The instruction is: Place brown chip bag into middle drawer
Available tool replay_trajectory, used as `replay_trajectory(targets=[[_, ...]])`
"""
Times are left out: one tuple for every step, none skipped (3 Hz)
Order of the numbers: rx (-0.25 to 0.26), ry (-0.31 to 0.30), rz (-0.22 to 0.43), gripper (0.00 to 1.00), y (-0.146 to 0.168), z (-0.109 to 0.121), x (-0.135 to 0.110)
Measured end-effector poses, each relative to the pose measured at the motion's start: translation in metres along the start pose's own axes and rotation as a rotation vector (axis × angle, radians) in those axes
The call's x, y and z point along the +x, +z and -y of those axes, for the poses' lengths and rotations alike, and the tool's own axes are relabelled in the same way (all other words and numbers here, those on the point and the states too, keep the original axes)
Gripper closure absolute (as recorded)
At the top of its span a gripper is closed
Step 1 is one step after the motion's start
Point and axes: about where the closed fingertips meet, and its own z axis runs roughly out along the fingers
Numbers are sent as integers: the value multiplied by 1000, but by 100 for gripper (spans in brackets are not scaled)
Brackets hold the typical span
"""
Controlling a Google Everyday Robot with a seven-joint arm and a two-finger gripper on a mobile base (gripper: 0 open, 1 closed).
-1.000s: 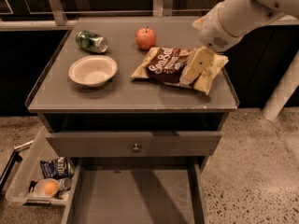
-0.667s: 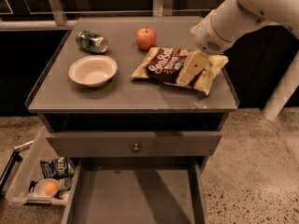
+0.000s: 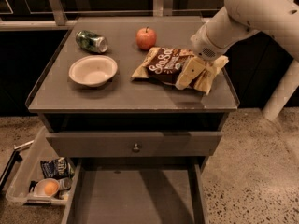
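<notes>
The brown chip bag (image 3: 164, 63), dark brown with cream ends and white "Sea Salt" script, lies flat on the right half of the cabinet top (image 3: 126, 97). My gripper (image 3: 196, 76) hangs from the white arm that comes in from the upper right. It is down on the bag's right cream end. The middle drawer (image 3: 135, 195) is pulled out at the bottom of the view, with a bare grey floor.
A white bowl (image 3: 92, 70), a green can on its side (image 3: 91, 41) and a red apple (image 3: 146, 38) share the top. Above the open drawer is a shut drawer front with a knob (image 3: 136, 147). A clear bin (image 3: 23, 181) at lower left holds a small blue-and-white snack bag (image 3: 56, 168).
The arm's wrist has sunk slightly toward the bag's right end. The bag and the other objects have not moved.
</notes>
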Motion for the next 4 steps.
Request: replay_trajectory(targets=[[-16, 21, 2, 0, 10, 2, 7], [-16, 21, 2, 19, 10, 2, 7], [-17, 21, 2, 43, 10, 2, 7], [-17, 21, 2, 66, 11, 2, 7]])
